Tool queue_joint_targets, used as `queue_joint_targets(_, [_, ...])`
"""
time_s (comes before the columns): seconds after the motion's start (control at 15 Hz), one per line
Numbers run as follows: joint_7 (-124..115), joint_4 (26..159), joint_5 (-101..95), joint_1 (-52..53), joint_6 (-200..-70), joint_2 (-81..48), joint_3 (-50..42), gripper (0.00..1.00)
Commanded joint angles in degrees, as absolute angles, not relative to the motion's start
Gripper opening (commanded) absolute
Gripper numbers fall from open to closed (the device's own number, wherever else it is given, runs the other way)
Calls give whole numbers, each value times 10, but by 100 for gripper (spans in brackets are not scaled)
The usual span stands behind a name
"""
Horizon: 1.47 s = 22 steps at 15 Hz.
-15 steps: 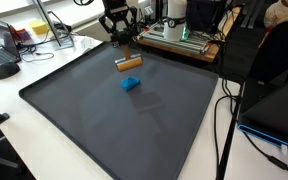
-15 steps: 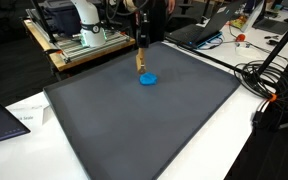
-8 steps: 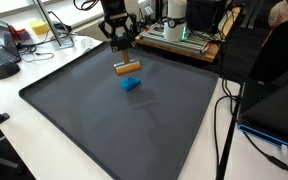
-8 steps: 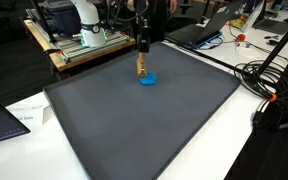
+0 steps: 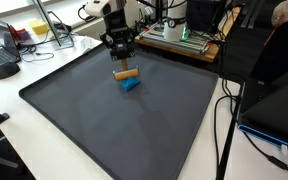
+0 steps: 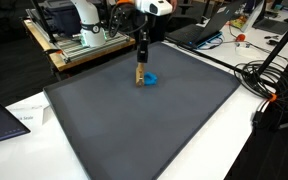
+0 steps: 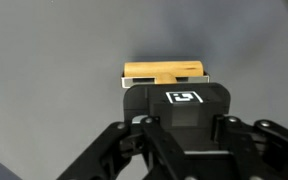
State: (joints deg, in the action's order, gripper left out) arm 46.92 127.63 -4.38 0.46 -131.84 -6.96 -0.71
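My gripper (image 5: 123, 62) hangs over the far part of a dark grey mat (image 5: 94, 120) and is shut on a tan wooden roller (image 5: 127, 73). In an exterior view the roller (image 6: 139, 75) hangs on end under the gripper (image 6: 140, 62), just above the mat. A small blue block (image 5: 131, 85) lies on the mat close beside it; it also shows in an exterior view (image 6: 151, 79). In the wrist view the wooden roller (image 7: 164, 70) shows beyond the black gripper body (image 7: 179, 108). The fingertips are hidden there.
A wooden bench with equipment (image 5: 184, 38) stands behind the mat. Cables (image 5: 224, 110) and a laptop (image 5: 274, 110) lie to one side, another laptop (image 5: 6, 68) to the other. In an exterior view, cables (image 6: 269, 80) run along the mat's edge.
The gripper has come down and a little toward the blue block, carrying the wooden roller with it. The blue block has not moved.
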Motion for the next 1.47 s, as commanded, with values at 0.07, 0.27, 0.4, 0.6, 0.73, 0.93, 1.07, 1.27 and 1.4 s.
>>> queue_joint_targets(0.07, [452,1288,-51,0,-1337,-61,2,22])
queue_joint_targets(0.27, [453,1285,-51,2,-1340,-59,6,22])
queue_joint_targets(0.4, [456,1282,-52,3,-1341,-62,10,22])
queue_joint_targets(0.6, [459,1280,-52,4,-1343,-68,14,22])
queue_joint_targets(0.73, [465,1280,-48,3,-1344,-74,16,22])
queue_joint_targets(0.93, [478,1280,-38,3,-1360,-79,21,22])
queue_joint_targets(1.07, [483,1277,-35,4,-1370,-83,25,22])
queue_joint_targets(1.27, [497,1276,-27,3,-1376,-89,30,22])
queue_joint_targets(1.4, [509,1276,-18,2,-1383,-95,32,22])
